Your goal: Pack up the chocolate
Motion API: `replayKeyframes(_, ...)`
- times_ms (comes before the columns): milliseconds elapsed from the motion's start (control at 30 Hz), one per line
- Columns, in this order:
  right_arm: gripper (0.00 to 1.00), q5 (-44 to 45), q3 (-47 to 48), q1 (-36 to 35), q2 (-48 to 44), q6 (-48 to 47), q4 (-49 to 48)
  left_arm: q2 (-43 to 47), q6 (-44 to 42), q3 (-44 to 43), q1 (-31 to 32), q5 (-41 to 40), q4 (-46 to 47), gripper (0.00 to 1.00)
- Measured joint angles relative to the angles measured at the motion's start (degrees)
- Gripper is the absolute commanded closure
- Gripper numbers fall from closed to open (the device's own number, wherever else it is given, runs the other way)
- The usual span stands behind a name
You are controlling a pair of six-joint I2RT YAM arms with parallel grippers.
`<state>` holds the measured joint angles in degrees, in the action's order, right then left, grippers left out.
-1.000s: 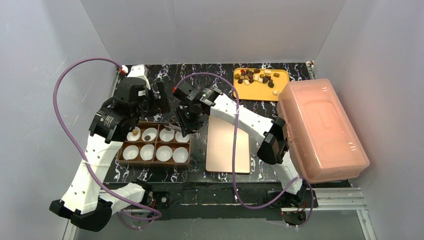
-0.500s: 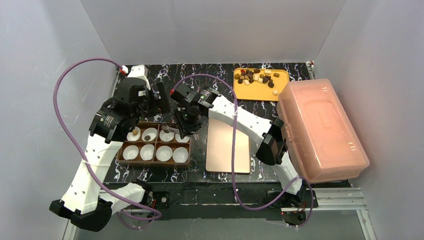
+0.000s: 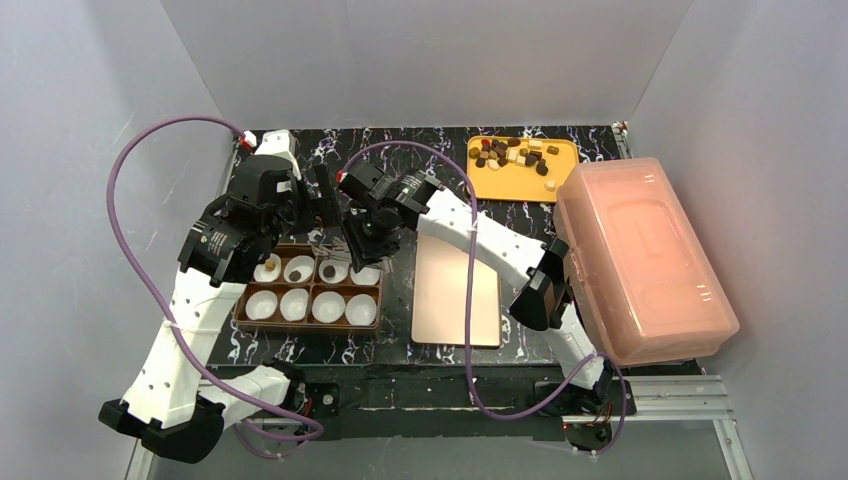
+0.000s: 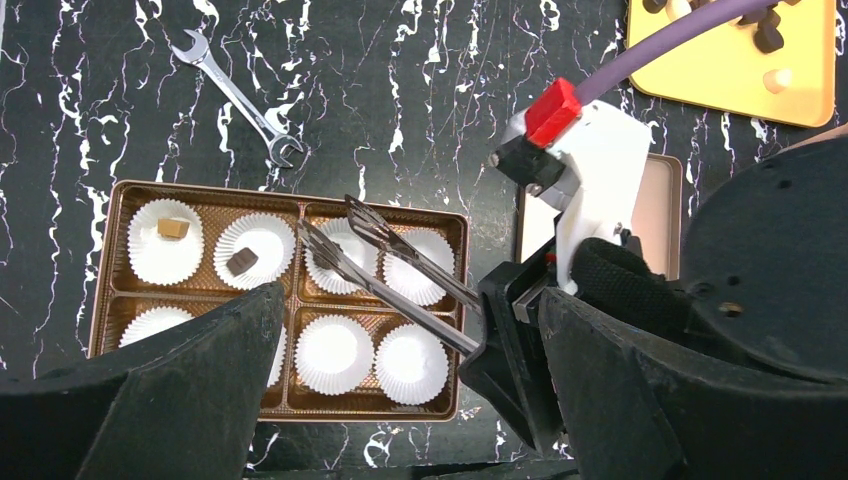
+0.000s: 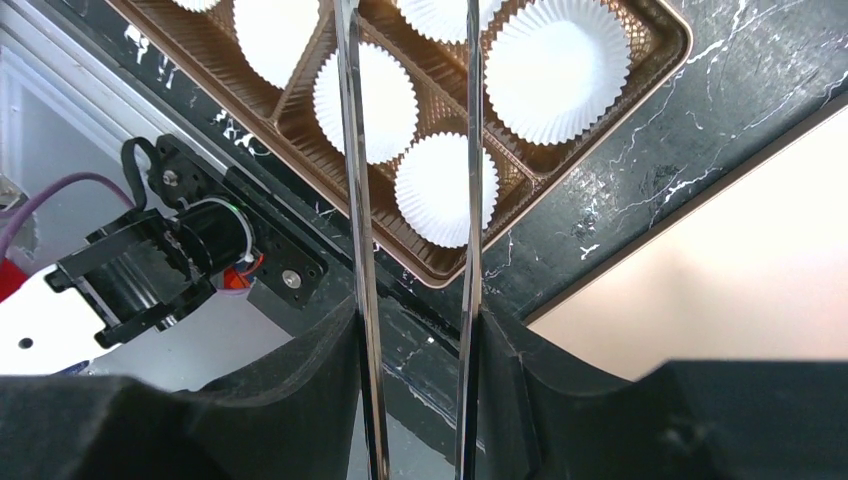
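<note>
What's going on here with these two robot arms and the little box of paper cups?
The right fingers grip metal tongs, whose tips are spread over the back row of a brown box of white paper cups. Three back cups each hold a piece of chocolate; the front row looks empty. The left fingers hang open above the box, holding nothing. More loose pieces wait on the yellow tray.
</note>
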<state>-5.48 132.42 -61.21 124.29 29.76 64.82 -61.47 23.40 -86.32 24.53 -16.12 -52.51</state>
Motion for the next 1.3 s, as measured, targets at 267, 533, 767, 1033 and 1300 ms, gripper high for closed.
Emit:
replayKeyframes(267, 0.5, 1.27, 2.75, 0.9, -0.02, -0.68, 1.07, -0.07, -0.2, -1.16, 0.0, 0.0, -0.22, 0.0)
replayKeyframes(533, 0.5, 5.97, -0.35, 9.42, -3.23, -1.97, 1.88, 0.02, -0.37, -2.56, 0.0, 0.0, -0.2, 0.0)
replayKeyframes(767, 0.5, 11.69, -4.07, 20.09, -8.2, -3.19, 2.36, 0.59, -0.7, 0.22, 0.0, 0.0, 0.46, 0.0)
replayKeyframes(1033, 0.5, 16.39, -4.83, 29.53, -8.74, -4.55, 2.71, 0.68, -0.87, 4.7, 0.0, 0.07, 1.53, 0.0)
replayKeyframes(1300, 0.51, 21.03, -3.37, 37.55, -5.27, -4.96, 2.78, 0.81, -0.94, 5.38, 0.0, 0.31, 2.56, 0.01)
